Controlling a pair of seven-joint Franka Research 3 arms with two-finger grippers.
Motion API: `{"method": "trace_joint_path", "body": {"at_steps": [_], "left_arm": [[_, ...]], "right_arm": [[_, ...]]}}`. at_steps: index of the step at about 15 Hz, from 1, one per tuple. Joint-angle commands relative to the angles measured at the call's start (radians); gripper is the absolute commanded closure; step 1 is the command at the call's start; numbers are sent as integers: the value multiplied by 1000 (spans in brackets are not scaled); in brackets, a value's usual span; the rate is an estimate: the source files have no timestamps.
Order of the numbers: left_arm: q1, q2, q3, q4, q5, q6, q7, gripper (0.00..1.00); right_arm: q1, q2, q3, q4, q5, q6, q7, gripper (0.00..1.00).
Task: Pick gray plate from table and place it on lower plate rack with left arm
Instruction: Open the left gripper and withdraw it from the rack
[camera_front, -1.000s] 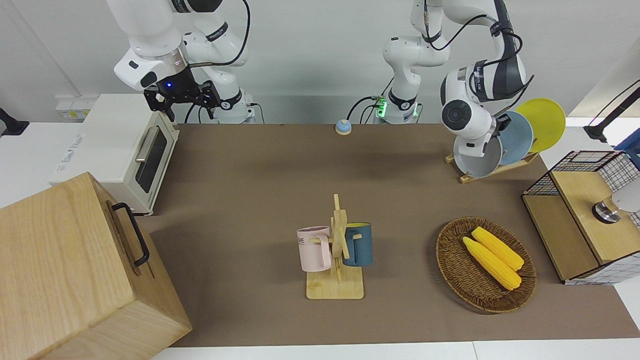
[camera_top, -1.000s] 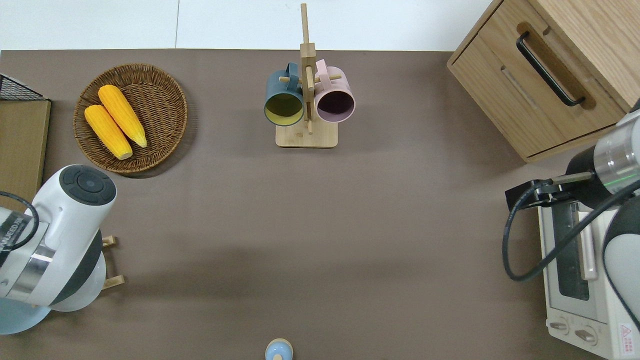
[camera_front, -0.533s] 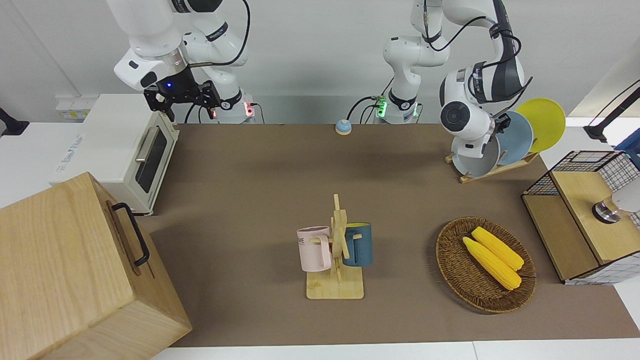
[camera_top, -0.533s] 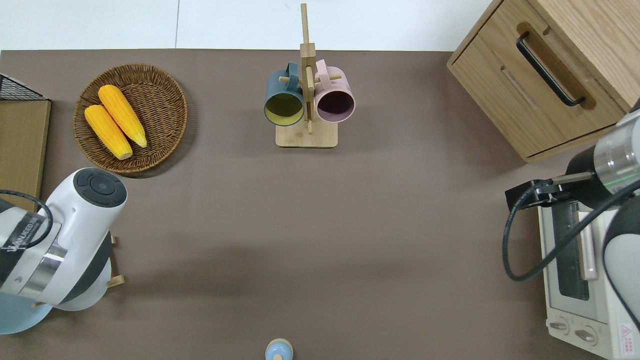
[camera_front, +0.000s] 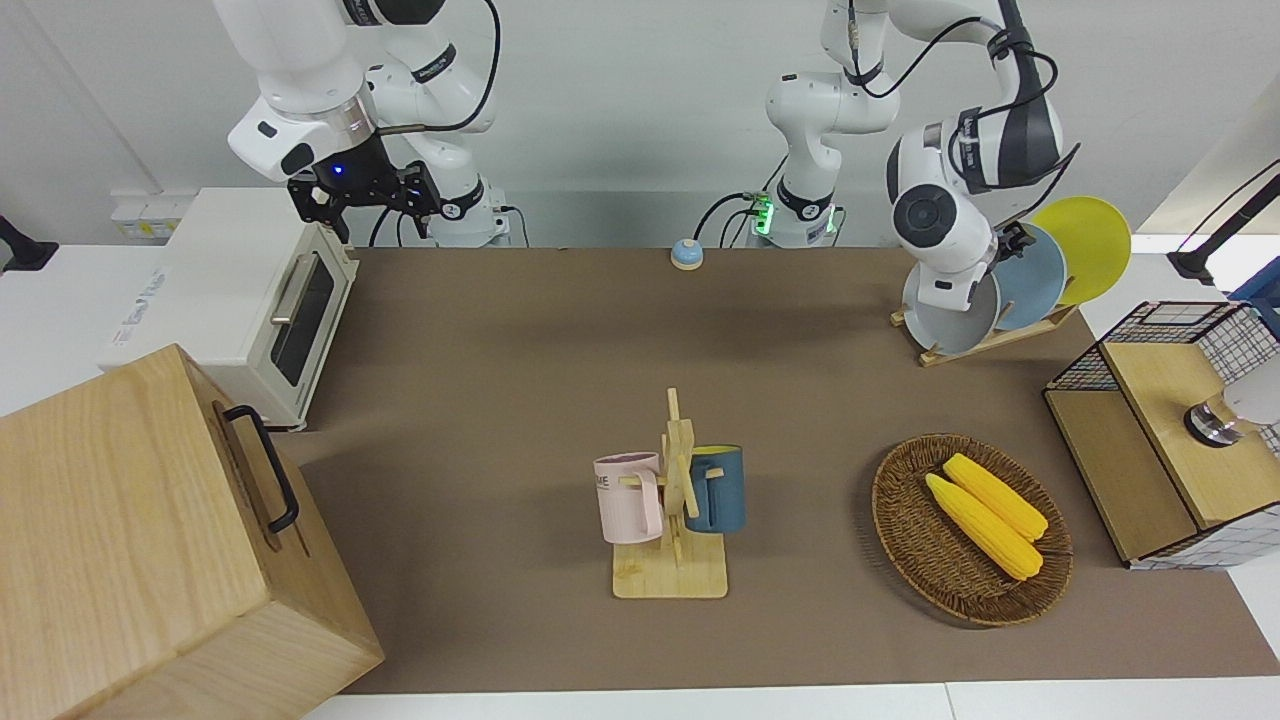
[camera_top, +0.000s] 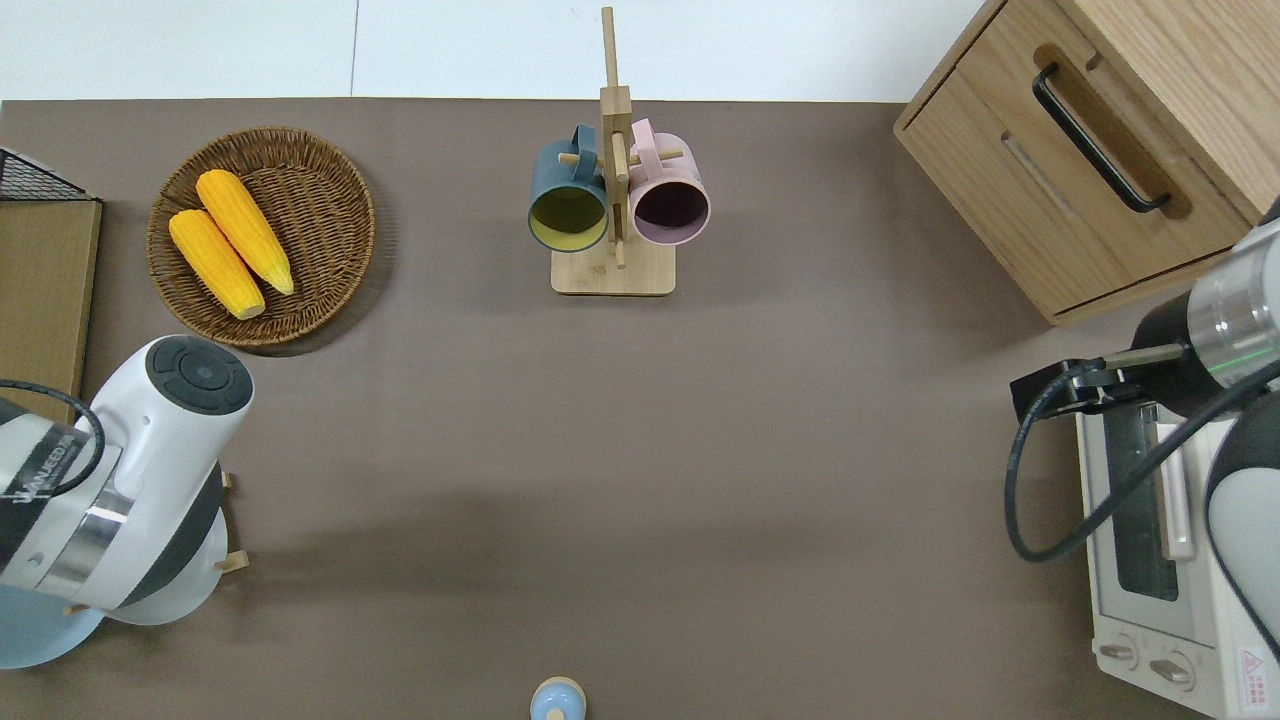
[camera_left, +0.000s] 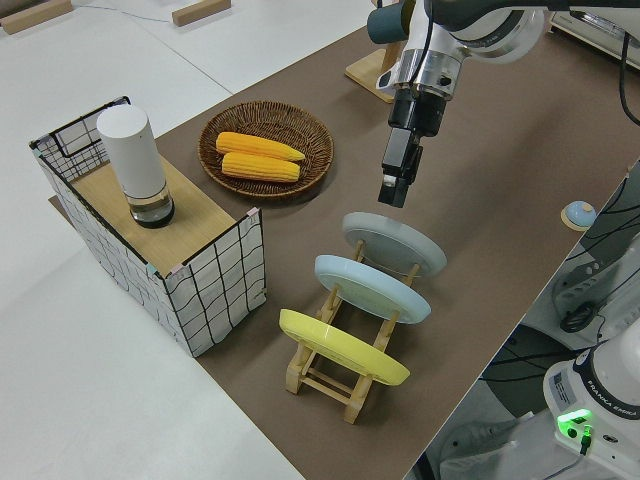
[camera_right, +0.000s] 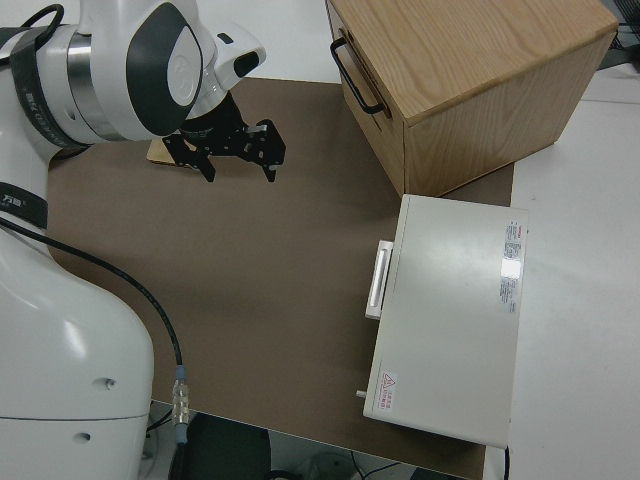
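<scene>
Left hand (camera_left: 394, 190) tilted at an angle, fingers apart and empty; right arm parked.

Everything can be placed off the mug stand (camera_front: 670, 540): the corn basket (camera_front: 915, 560) is set beside it toward the left arm's end, the plate rack (camera_left: 345, 375) nearer the robots there, with three plates (camera_left: 395, 243) on it.
</scene>
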Motion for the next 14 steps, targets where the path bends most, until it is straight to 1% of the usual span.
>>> {"method": "trace_joint_path", "body": {"at_steps": [1, 3, 4, 6, 7, 8, 11, 14], "left_arm": [[-7, -12, 7, 114, -137, 8, 70, 5], [-7, -11, 7, 154, -243, 22, 84, 5], [-5, -11, 7, 160, -280, 31, 97, 7], [-5, -11, 7, 157, -393, 123, 143, 7], [-5, -2, 7, 150, -477, 178, 166, 5], [-5, 2, 7, 148, -516, 195, 183, 5], [-2, -1, 9, 153, -666, 223, 295, 5], [10, -11, 12, 190, -731, 228, 389, 5]], "right_arm": [[-23, -2, 21, 7, -6, -11, 12, 17], [-23, -2, 21, 7, -6, -12, 12, 17], [-23, -2, 21, 7, -5, -11, 12, 17], [-23, -2, 21, 7, -6, -11, 12, 17], [-23, -2, 21, 7, -5, -11, 12, 17], [-23, -2, 21, 7, -5, -11, 12, 17], [-23, -2, 20, 6, -5, -11, 12, 17], [-23, -2, 21, 6, -5, -11, 12, 17]]}}
